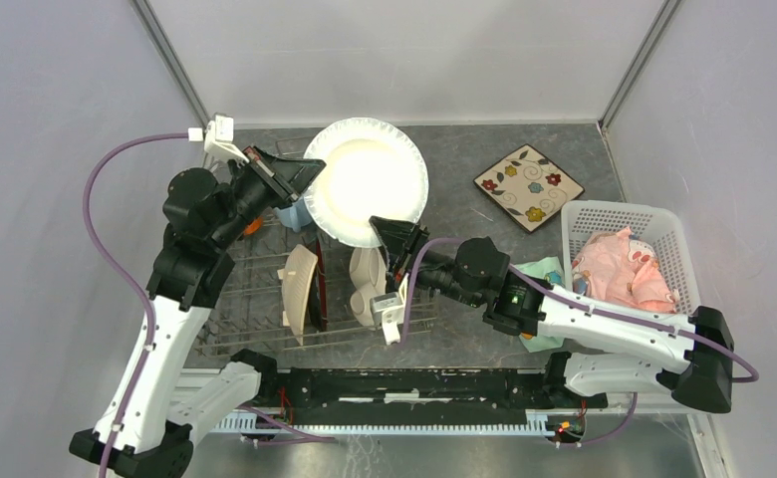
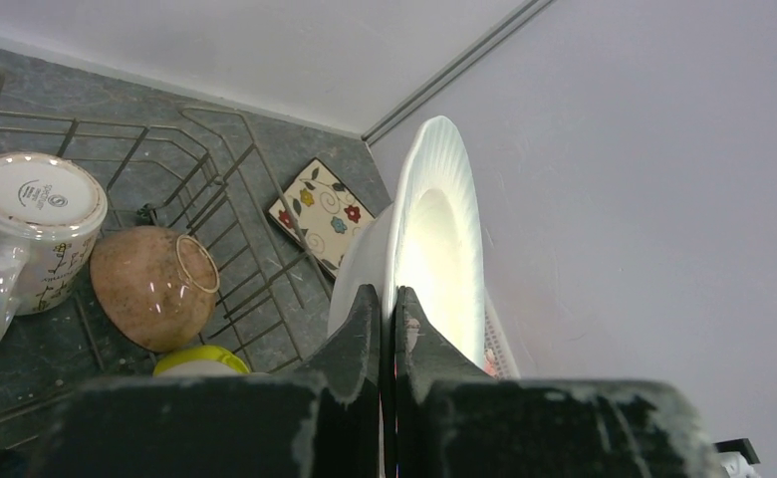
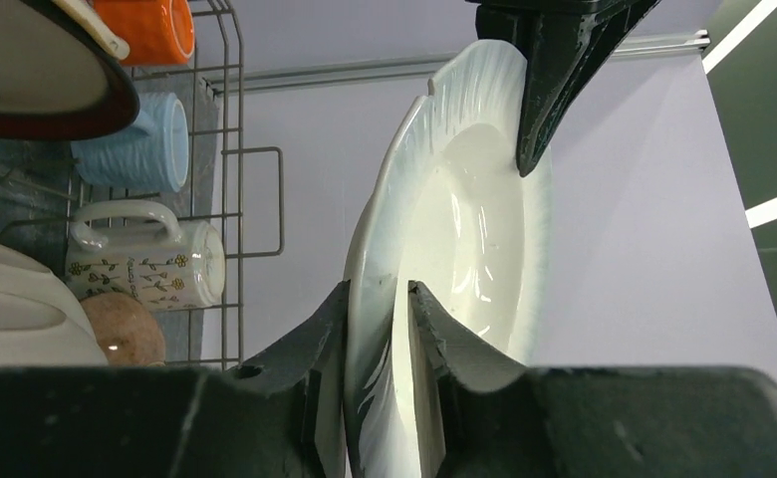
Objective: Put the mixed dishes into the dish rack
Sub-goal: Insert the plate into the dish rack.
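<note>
Holding the white plate [image 1: 370, 189] above the dish rack [image 1: 255, 284], left pincer [image 1: 305, 177] clenching its rim and right pincer [image 1: 392, 231] opening around it.
Advisably, one pincer is letting go first while the other is lowering the plate edgewise into the rack.

I work in a robotics lab test cell. Plain pale panel walls [image 1: 404, 50], joined by aluminium corner posts [image 1: 170, 62], box in my grey stone-look desk [image 1: 454, 159] behind the wire dish rack [image 1: 255, 279]. In front of the rack, a black mounting rail [image 1: 414, 383] carries my two arms. Purple cables [image 1: 90, 194] loop at the rack's left.
</note>
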